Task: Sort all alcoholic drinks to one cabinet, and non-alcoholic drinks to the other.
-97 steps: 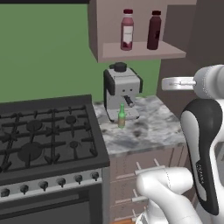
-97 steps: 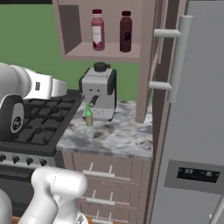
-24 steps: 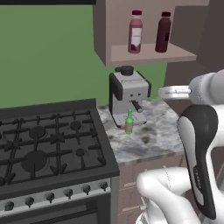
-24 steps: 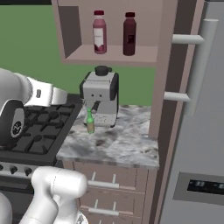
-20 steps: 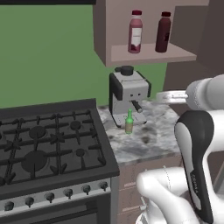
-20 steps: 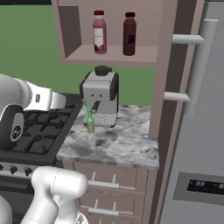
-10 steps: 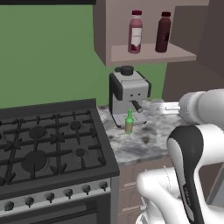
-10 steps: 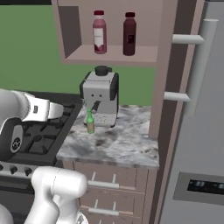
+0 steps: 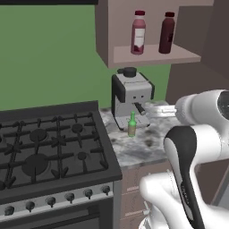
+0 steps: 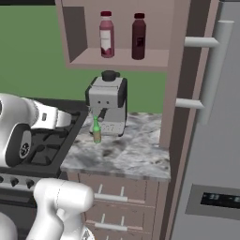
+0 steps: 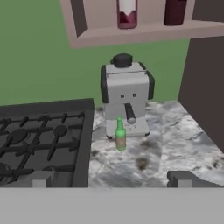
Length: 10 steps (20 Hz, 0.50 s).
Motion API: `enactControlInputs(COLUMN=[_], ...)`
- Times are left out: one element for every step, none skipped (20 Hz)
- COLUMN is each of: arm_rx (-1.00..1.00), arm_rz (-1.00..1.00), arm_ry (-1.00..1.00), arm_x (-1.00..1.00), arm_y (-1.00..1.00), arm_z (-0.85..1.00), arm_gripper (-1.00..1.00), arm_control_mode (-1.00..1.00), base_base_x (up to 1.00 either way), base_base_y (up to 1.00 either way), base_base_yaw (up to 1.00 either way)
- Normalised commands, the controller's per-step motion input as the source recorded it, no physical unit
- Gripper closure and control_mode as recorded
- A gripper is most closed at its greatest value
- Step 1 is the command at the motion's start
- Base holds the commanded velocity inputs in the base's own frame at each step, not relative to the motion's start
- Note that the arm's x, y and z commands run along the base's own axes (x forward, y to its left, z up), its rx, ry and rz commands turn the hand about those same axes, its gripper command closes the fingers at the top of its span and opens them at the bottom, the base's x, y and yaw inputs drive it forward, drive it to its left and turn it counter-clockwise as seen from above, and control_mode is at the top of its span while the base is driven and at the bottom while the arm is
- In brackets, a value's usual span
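A small green long-necked bottle [image 9: 132, 124] [image 10: 96, 130] [image 11: 120, 134], an alcoholic drink, stands upright on the marble counter [image 11: 175, 135] just in front of the coffee machine. The two non-alcoholic drinks stand side by side on the open cabinet shelf above: a pink bottle [image 9: 138, 33] [image 10: 106, 34] with a white label and a dark maroon one [image 9: 167, 34] [image 10: 138, 36]. My gripper [image 11: 111, 180] hangs open over the counter's near part, short of the green bottle and holding nothing. Its fingertips [image 11: 40, 180] stand wide apart.
A grey coffee machine [image 9: 131, 96] [image 10: 108, 102] [image 11: 126, 94] sits against the green wall behind the bottle. A black gas stove [image 9: 49, 147] [image 11: 39, 135] fills the counter's left. A tall cabinet side [image 10: 176, 89] and a fridge [image 10: 211, 140] close off the right.
My hand has swung down and left from beside the upper cabinet to counter height, toward the green bottle. The jaws stayed open; the bottles have not moved.
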Motion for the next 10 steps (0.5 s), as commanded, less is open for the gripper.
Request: enactControlInputs(arm_rx=[0.0, 0.0, 0.0, 0.0, 0.0, 0.0, 0.0, -0.01, -0.01, -0.01], arm_rz=[0.0, 0.0, 0.0, 0.0, 0.0, 0.0, 0.0, 0.0, 0.0, 0.0], arm_ry=[0.11, 0.11, 0.09, 0.07, 0.04, 0.03, 0.02, 0.01, 0.01, 0.01], arm_x=[0.24, 0.24, 0.23, 0.23, 0.22, 0.22, 0.23, 0.22, 0.22, 0.21], arm_y=[0.0, 0.0, 0.0, 0.0, 0.0, 0.0, 0.0, 0.0, 0.0, 0.0], arm_z=[-0.2, -0.21, -0.24, -0.25, -0.27, -0.29, -0.3, -0.32, -0.34, -0.34], arm_gripper=[-1.0, -1.0, -1.0, -1.0, -1.0, -1.0, -1.0, -1.0, -1.0, -1.0], arm_control_mode=[-1.0, -1.0, -1.0, -1.0, -1.0, -1.0, -1.0, -1.0, -1.0, -1.0], base_base_x=[0.0, 0.0, 0.0, 0.0, 0.0, 0.0, 0.0, 0.0, 0.0, 0.0], base_base_y=[0.0, 0.0, 0.0, 0.0, 0.0, 0.0, 0.0, 0.0, 0.0, 0.0], base_base_yaw=[0.0, 0.0, 0.0, 0.0, 0.0, 0.0, 0.0, 0.0, 0.0, 0.0])
